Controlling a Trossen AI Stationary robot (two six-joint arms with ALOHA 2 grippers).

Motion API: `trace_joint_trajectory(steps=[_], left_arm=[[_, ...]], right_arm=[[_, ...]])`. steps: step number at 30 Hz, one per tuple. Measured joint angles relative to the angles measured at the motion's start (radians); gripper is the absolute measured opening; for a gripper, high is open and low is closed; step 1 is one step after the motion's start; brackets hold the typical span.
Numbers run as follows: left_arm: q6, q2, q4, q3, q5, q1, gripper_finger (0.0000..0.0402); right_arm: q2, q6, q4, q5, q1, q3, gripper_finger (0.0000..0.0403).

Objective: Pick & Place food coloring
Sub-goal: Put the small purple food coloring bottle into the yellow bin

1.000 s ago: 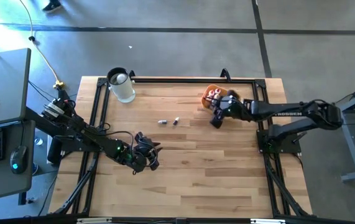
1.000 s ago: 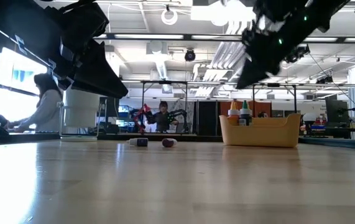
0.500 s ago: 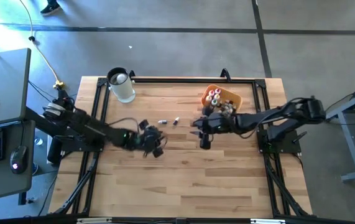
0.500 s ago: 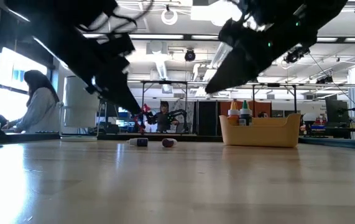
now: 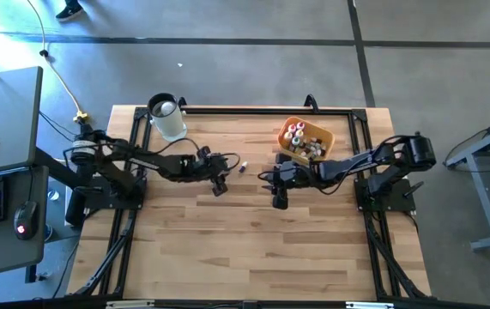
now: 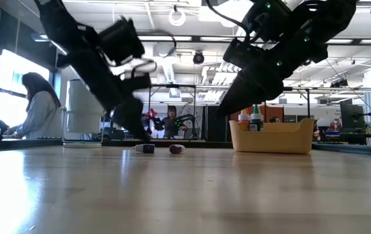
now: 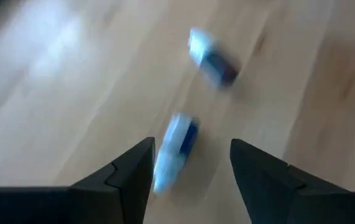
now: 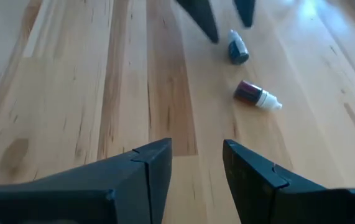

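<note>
Blue vial [image 7: 172, 151] between spread left gripper [image 7: 193, 163] fingers, untouched

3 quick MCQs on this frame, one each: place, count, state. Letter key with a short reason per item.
1. Where is the orange tray?
A. far right part of the table
B. near left corner
C. table centre

2. How many vials lie loose on the bare wood?
A. none
B. two
C. five

3. How are the left gripper fingers?
A. shut on a vial
B. shut, empty
C. open

Key:
1 A, the high view shows it near the right arm's base.
2 B, the blue vial and the dark red vial lie side by side.
3 C, its fingers stand apart around the blue vial, not touching it.
</note>
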Motion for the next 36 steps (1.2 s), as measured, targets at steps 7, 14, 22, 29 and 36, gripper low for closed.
trace_joint_trajectory(steps=[7,14,22,29,36], left_arm=[[0.005,0.112,0.035,0.000,-0.005,0.033,0.0207],[0.028,0.152,0.141,0.000,0.023,0.038,0.0201],[0.011,0.153,0.124,0.000,0.073,0.038,0.0101],[-0.091,0.145,0.229,0.003,0.109,0.038,0.0043],[-0.065,0.172,0.363,0.233,0.178,0.038,0.0069]], right_arm=[[0.000,0.004,0.010,0.002,0.000,0.000,0.0138],[0.000,0.147,-0.030,-0.049,0.016,0.000,0.0138],[0.000,0.496,-0.325,0.029,0.161,0.000,0.0138],[-0.062,0.753,-0.767,0.017,0.281,0.002,0.0138],[-0.303,1.104,-1.271,0.259,0.383,0.000,0.0138]])
